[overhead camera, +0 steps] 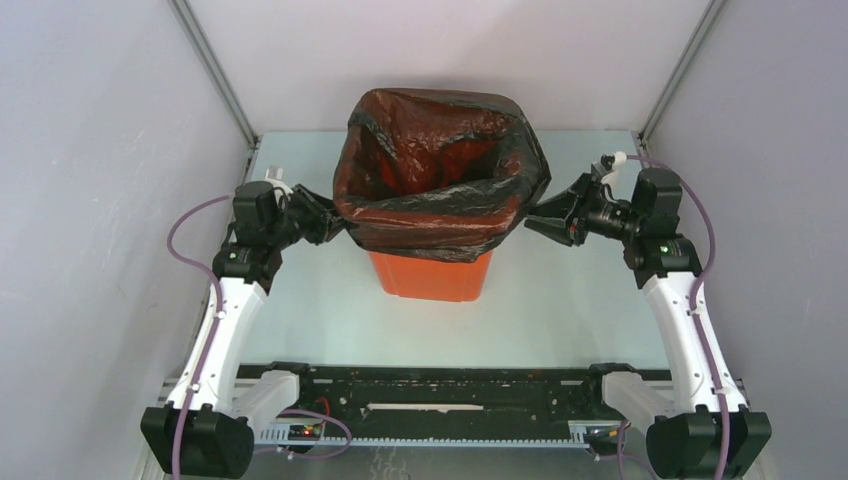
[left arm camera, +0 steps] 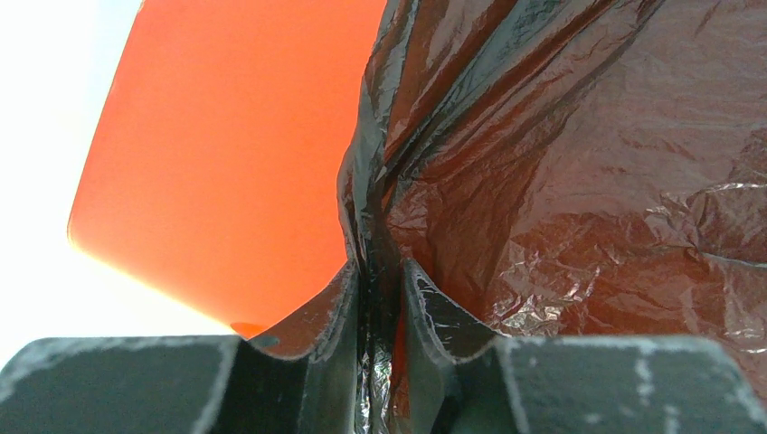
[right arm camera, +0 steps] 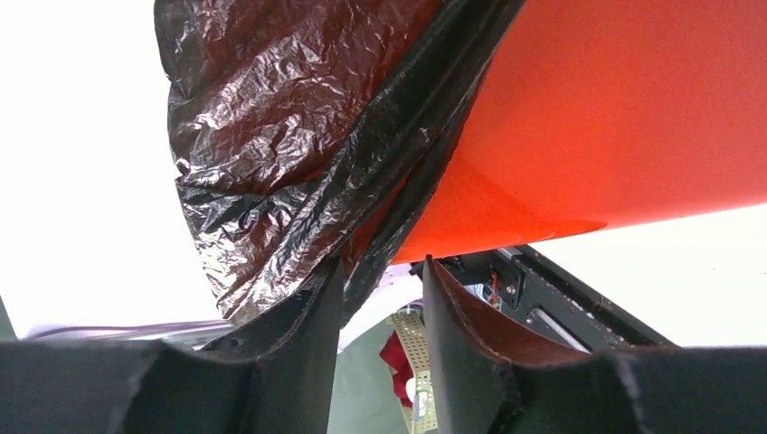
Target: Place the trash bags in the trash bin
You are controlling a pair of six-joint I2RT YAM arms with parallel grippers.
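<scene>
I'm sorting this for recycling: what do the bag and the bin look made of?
The trash bag: thin plastic film, glossy black, by its fine crinkles and the red-orange showing through. The trash bin: apparently rigid moulded plastic, bright orange, smooth with a soft sheen.

The bin (overhead camera: pixel 430 278) stands centred on the bench (overhead camera: pixel 560 300), the bag (overhead camera: pixel 440 170) in it and draped over its rim. The left hand (overhead camera: pixel 325 215) is at the bag's left, the right hand (overhead camera: pixel 535 222) at its right.
</scene>
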